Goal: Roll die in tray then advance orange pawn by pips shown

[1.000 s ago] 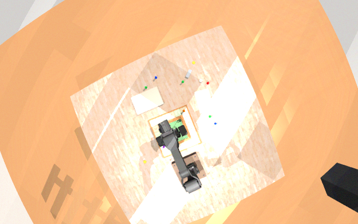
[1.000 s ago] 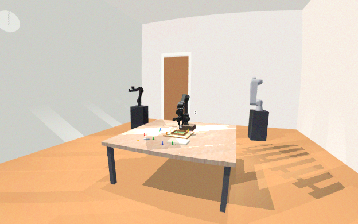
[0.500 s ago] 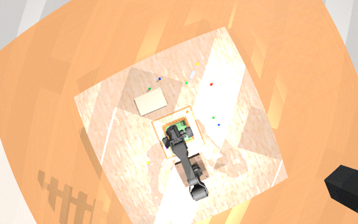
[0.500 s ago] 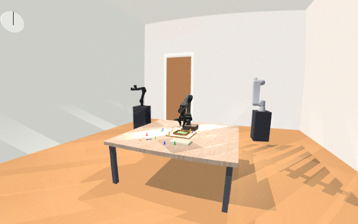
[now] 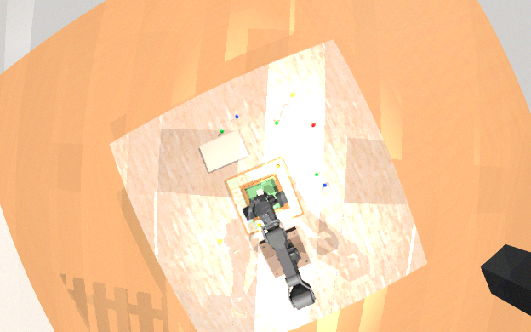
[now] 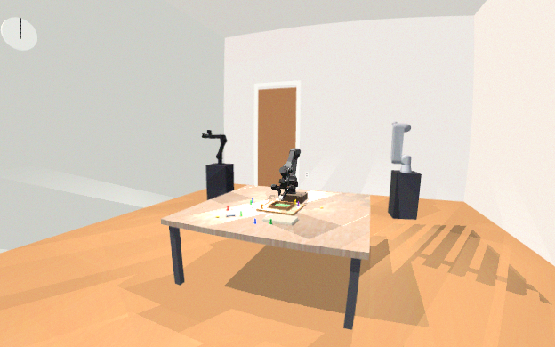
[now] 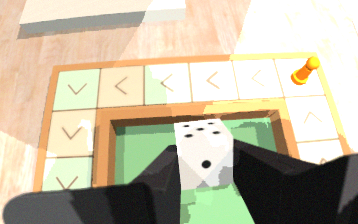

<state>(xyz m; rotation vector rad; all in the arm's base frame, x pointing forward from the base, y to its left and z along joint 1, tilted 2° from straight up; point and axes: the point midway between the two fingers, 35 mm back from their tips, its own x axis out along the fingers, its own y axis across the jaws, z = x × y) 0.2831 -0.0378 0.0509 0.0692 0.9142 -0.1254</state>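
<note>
My gripper (image 7: 200, 150) (image 5: 260, 195) is shut on the white die (image 7: 202, 145) (image 5: 259, 192), holding it above the tray (image 7: 103, 150) (image 5: 269, 187). One die face shows several pips, another shows one. The tray has wooden walls and a green floor, and sits inside the board (image 7: 120, 87) (image 5: 255, 174), whose squares bear arrows. The orange pawn (image 7: 306, 70) (image 5: 278, 166) (image 6: 261, 206) stands on the board's far right corner square in the wrist view; the arrows beside it point left along the far row. The fingers hide the near part of the board in the wrist view.
A purple pawn (image 5: 248, 220) and a yellow pawn (image 5: 259, 225) are at the board's near left, close to the arm. A pale flat slab (image 5: 223, 151) (image 7: 100, 12) lies beyond the board. Several blue, green, red and yellow pieces and a small pale block (image 5: 285, 111) are scattered around.
</note>
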